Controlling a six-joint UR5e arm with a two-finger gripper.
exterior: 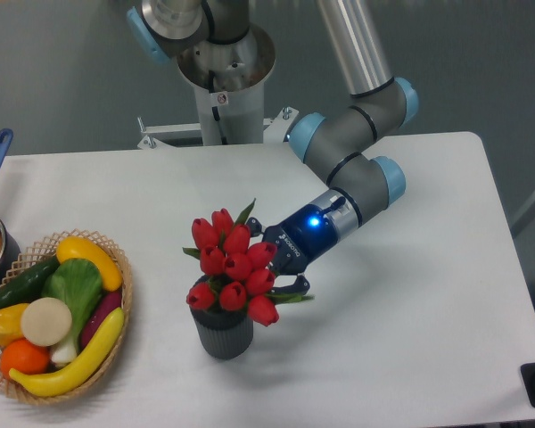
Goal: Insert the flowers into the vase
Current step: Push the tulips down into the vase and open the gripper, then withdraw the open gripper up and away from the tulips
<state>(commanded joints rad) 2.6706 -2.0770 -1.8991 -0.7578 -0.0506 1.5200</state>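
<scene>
the flowers [233,266] are sitting with their heads spreading over the mouth of the vase [223,333], and since the bunch is looking wider than the vase, any sideways pull could be tipping both over. the gripper [275,259] is pressing in just beside the vase's upper right, behind the blooms. its fingers are being hidden there, so i cannot tell whether it is gripping the stems or open, nor how deep the stems are reaching.
</scene>
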